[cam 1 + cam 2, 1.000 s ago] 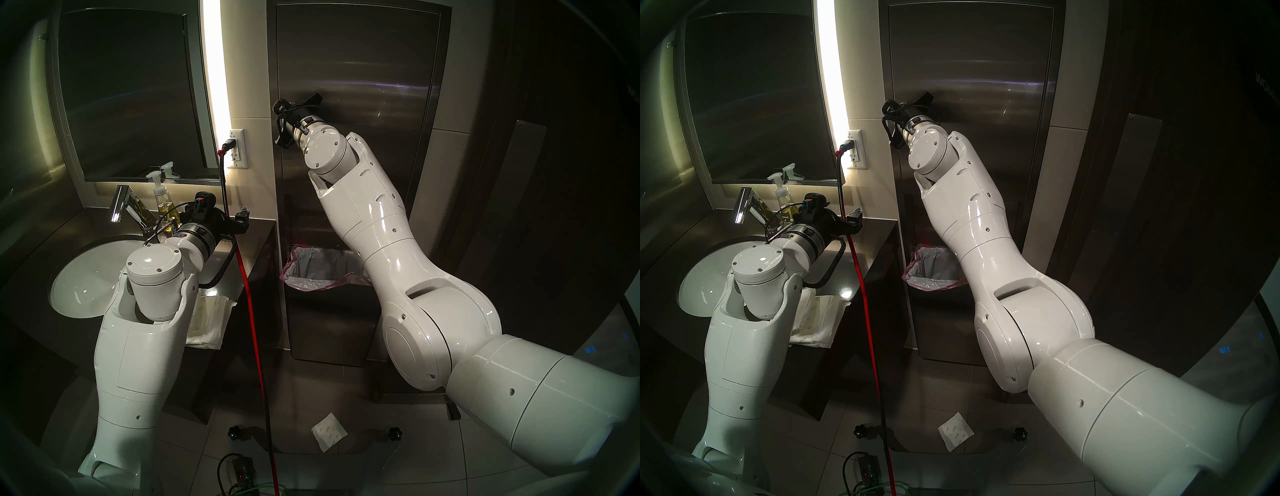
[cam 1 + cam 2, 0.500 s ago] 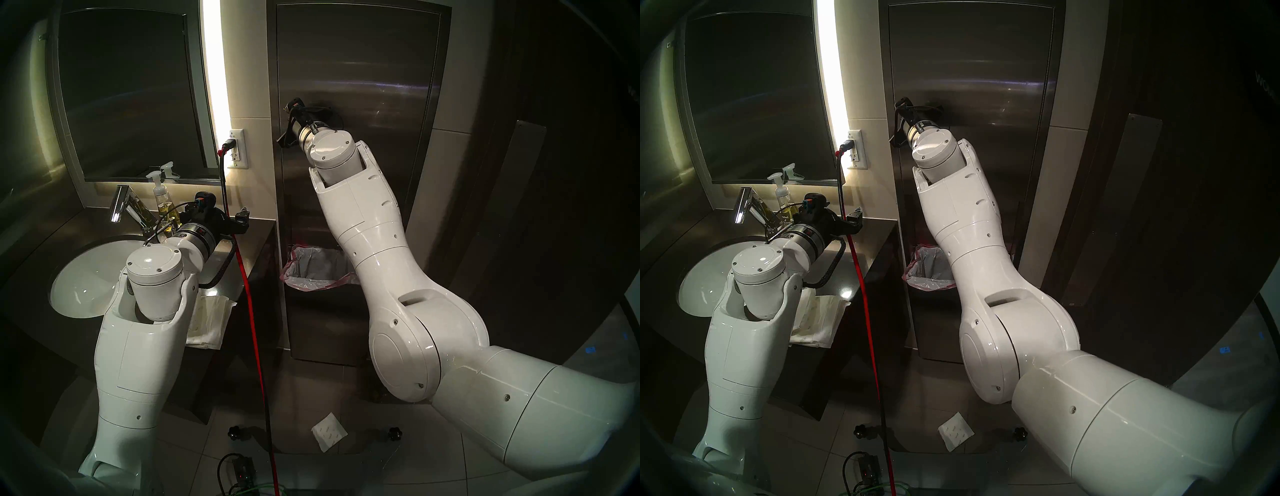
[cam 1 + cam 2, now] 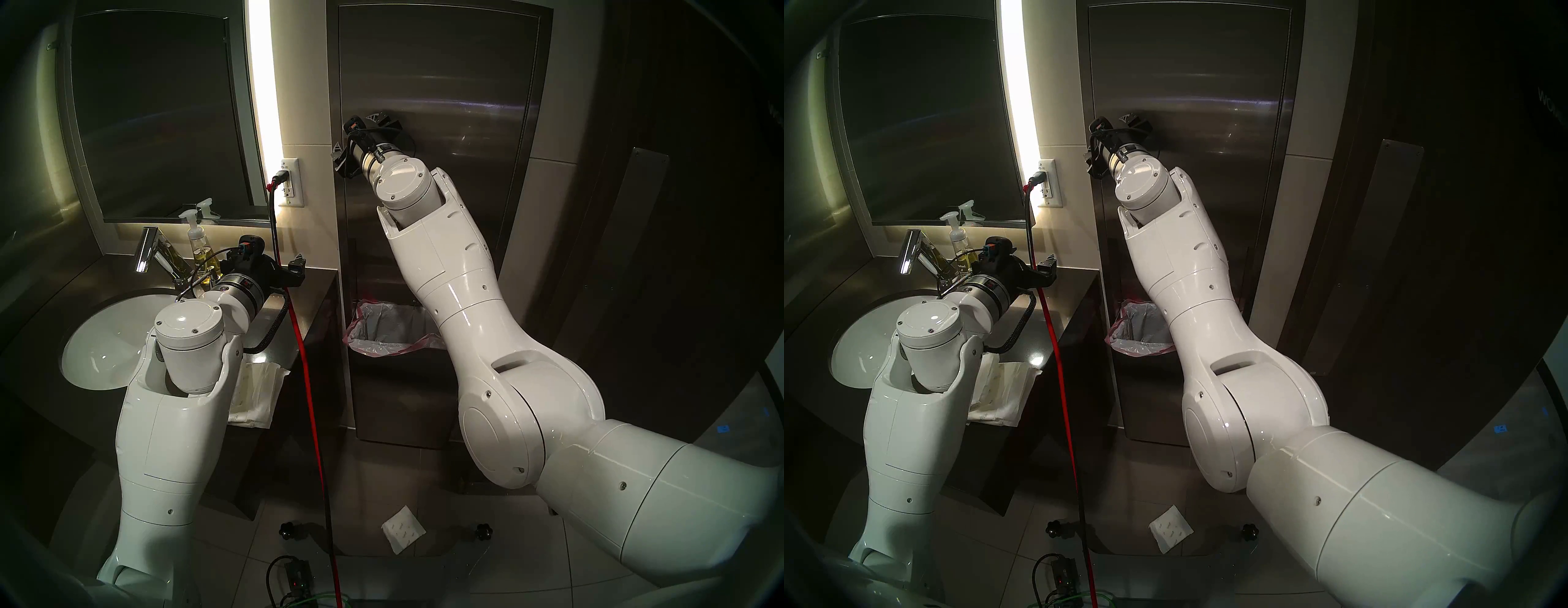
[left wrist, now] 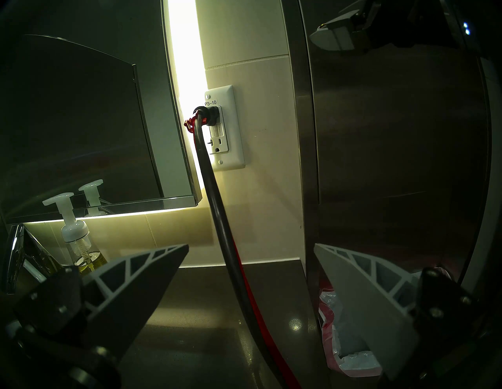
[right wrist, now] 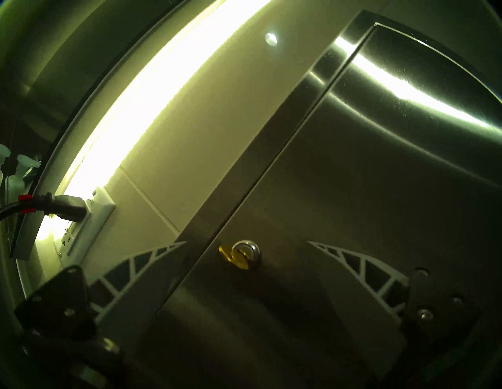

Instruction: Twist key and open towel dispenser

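Head views: the right pincer [image 3: 365, 136] is up at the towel dispenser [image 3: 458, 93], fingers spread and empty; the left pincer [image 3: 297, 268] hangs above the bench [image 3: 316, 284], well apart, so the right arm is nearer.

Left wrist: its fingers [image 4: 152, 264] gape around nothing.

Right wrist: the key [image 5: 233, 256] juts from the lock [image 5: 248, 251] near the door's edge, directly ahead between the open fingers, its bow slanting across their gap.

Right gripper [image 3: 365, 138] rotated, jaws apparently spread wider, off key [image 5: 234, 256].
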### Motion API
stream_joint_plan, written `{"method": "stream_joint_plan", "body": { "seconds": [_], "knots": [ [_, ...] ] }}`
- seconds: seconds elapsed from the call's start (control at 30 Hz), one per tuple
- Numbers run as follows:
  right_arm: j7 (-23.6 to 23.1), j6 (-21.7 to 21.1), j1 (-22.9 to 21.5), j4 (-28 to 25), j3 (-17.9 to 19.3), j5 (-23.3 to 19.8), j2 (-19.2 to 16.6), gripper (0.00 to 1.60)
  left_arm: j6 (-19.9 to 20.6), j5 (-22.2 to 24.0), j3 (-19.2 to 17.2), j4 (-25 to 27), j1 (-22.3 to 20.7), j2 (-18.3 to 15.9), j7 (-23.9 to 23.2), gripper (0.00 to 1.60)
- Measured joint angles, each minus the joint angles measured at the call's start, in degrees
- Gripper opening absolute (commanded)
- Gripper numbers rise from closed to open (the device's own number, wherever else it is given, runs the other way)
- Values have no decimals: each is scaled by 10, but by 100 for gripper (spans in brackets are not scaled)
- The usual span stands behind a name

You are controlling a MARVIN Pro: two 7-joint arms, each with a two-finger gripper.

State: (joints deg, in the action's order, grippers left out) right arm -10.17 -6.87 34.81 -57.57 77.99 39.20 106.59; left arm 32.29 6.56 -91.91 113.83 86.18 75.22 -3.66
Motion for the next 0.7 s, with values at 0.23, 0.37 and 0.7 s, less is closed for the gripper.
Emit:
{"method": "stream_joint_plan", "body": {
  "seconds": [0.23, 0.37, 0.7],
  "knots": [
    [-1, 4, -7, 3, -6, 6, -3, 8, 0, -1, 0, 0, 0, 1, -1, 160],
    [-1, 4, -7, 3, -7, 7, -5, 0, 0, -1, -1, 0, 0, 1, -1, 160],
    [-15, 4, -6, -8, -7, 7, -12, 142, 1, -2, -1, 0, 0, 2, -2, 160]
  ]
}}
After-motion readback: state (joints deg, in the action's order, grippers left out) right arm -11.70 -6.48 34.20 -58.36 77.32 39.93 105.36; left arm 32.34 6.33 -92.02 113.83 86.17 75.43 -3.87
